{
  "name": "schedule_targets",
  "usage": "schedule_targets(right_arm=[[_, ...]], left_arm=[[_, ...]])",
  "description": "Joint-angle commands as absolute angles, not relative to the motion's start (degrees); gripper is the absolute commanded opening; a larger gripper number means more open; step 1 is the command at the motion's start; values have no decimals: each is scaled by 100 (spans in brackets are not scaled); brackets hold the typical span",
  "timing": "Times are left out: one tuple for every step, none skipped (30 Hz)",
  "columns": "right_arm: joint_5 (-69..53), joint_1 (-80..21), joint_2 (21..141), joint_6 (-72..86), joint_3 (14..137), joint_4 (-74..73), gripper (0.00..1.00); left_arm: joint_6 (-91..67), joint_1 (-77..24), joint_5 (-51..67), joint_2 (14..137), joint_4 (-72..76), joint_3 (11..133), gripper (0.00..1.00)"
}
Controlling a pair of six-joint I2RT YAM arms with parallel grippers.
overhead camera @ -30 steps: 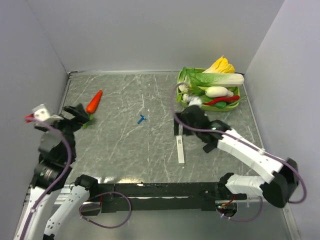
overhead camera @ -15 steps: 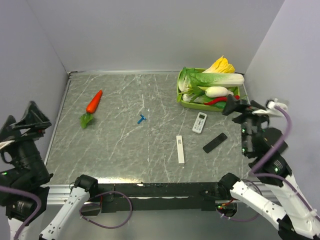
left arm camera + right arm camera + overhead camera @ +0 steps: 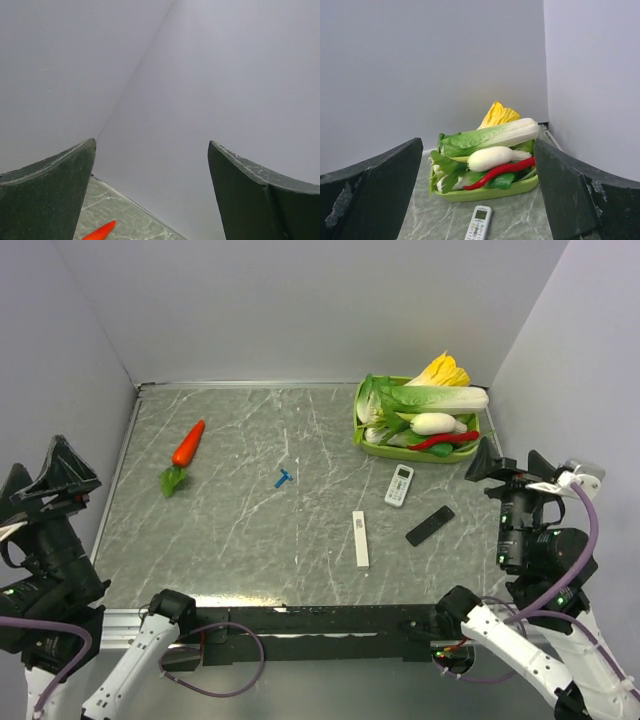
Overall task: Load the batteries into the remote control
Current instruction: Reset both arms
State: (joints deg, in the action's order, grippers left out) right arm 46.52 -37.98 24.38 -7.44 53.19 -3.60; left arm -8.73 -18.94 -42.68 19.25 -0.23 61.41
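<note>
Top external view: the left hand (image 3: 45, 475) is wide open and holds nothing. It touches nothing. The left arm stands tall by the near left corner, beside the grey stone counter (image 3: 250, 530), and the hand points up toward the far wall. The right hand (image 3: 507, 465) is wide open too, with nothing in it. Its arm stands tall by the near right corner, and the hand looks toward the green tray of toy vegetables (image 3: 358, 436). The long thin white bar remote (image 3: 360, 538) lies flat on the counter near the front middle, far from both hands. A short white remote with buttons (image 3: 399, 485) and a black remote (image 3: 430, 525) lie to its right.
</note>
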Motion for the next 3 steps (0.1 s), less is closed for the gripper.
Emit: schedule_targets(right_arm=[[4790, -3779, 2224, -853, 5309, -386, 100], [4807, -3779, 2180, -818, 5300, -413, 100], [4808, -3788, 2162, -809, 5291, -448, 100]], left_arm=[[-1010, -1890, -4052, 2100, 351, 6065, 97], [-1072, -1890, -4034, 2118, 369, 6030, 97], [-1107, -1890, -4008, 2118, 378, 6021, 97]])
